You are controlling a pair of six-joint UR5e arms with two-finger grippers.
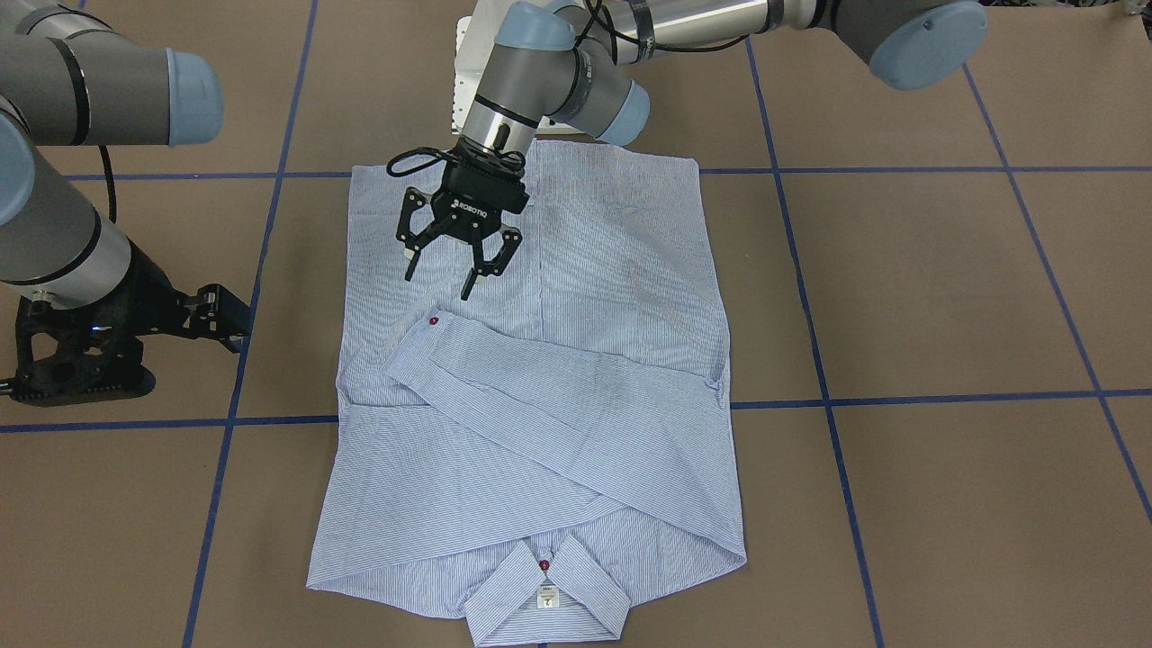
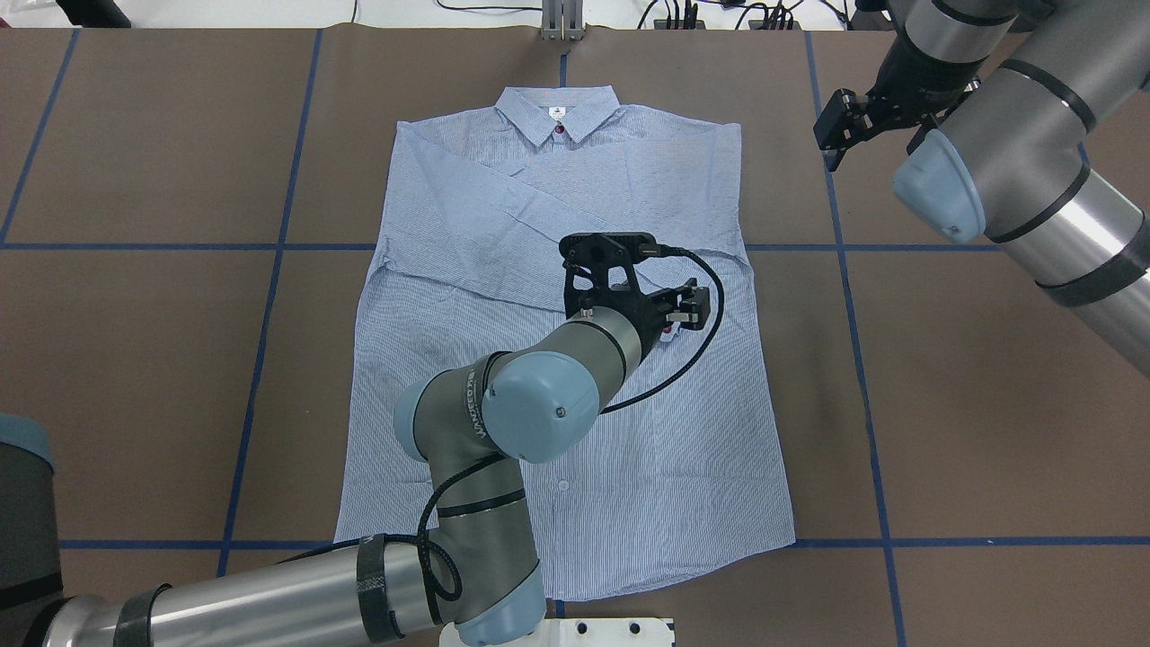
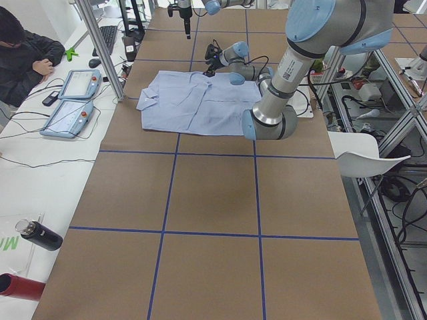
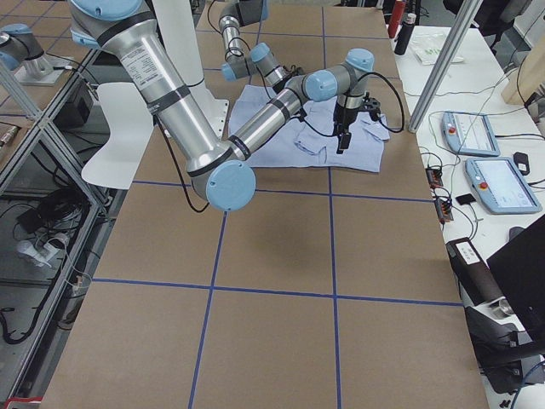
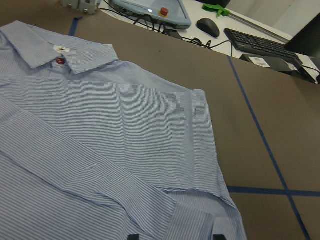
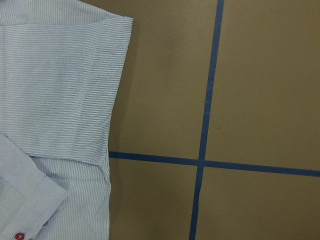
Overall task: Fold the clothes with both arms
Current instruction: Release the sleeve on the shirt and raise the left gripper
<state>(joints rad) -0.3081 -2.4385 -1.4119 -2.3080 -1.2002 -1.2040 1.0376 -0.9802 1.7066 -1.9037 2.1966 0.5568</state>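
The light blue striped shirt (image 1: 585, 270) lies flat on the brown table (image 1: 945, 288), with its collar (image 1: 549, 594) and white label on the far side from the robot. One sleeve is folded slantwise across the body and ends in a cuff (image 1: 423, 337) with a red button. My left gripper (image 1: 439, 281) is open and empty just above the shirt, beside that cuff; its two fingertips show at the bottom edge of the left wrist view (image 5: 175, 237). My right gripper (image 1: 229, 324) looks open and empty. It hovers over bare table beside the shirt's edge (image 6: 107, 150).
Blue tape lines (image 2: 844, 296) mark a grid on the table. The white robot base (image 2: 557, 633) sits at the near edge. An operator (image 3: 23, 57) sits at a side desk with tablets (image 3: 67, 117). A keyboard and a mouse (image 5: 207, 27) lie beyond the collar. Bottles (image 3: 37, 235) stand nearby.
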